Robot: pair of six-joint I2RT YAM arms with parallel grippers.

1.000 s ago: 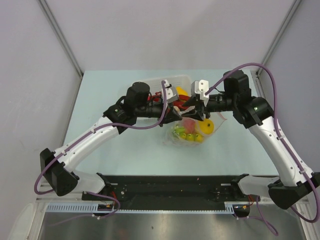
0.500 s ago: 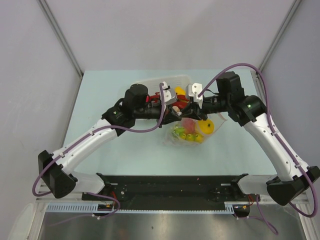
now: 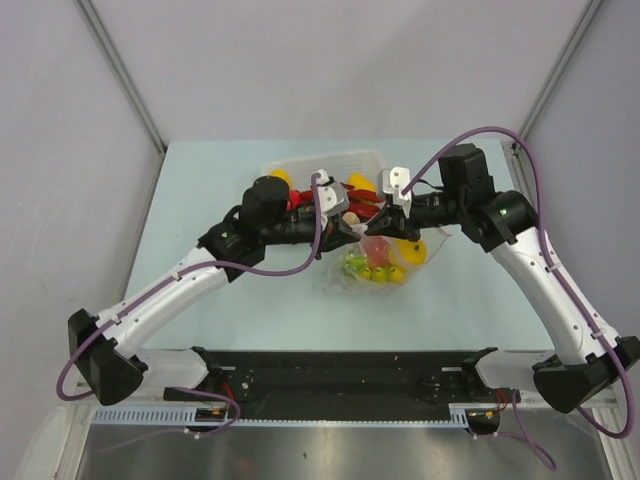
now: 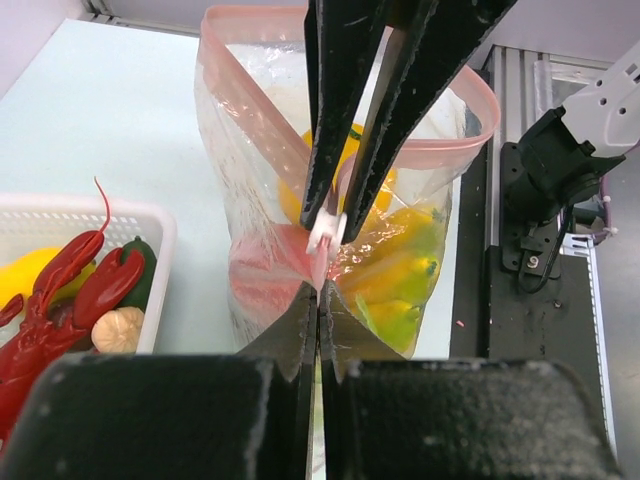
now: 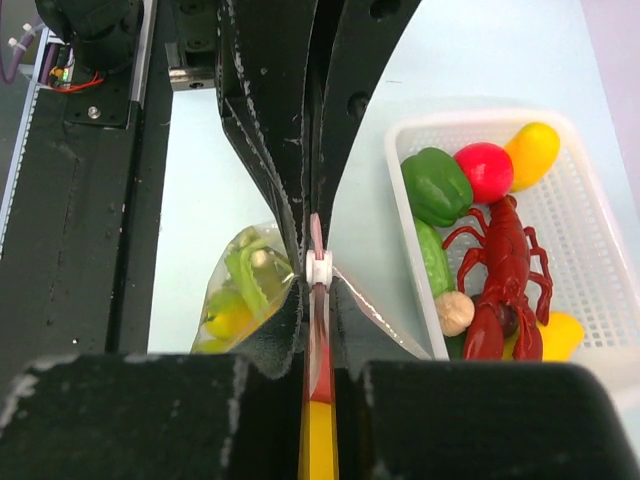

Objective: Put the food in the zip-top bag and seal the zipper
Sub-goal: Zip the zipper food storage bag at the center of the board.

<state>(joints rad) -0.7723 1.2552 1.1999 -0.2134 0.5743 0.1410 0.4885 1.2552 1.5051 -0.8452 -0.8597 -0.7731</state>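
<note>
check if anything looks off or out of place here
The left hand and right hand both pinch the zipper of the zip-top bag, yet its mouth gapes in a wide loop, and a red lobster, green pepper and other food sit in the white basket, not bagged.

Pale green table, plain grey walls

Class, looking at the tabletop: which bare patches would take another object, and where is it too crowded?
Bare table lies left of the left arm, also between the zip-top bag and the near black rail, and right of the bag up to the right arm. The centre is crowded: basket, bag and both arms meet there.
</note>
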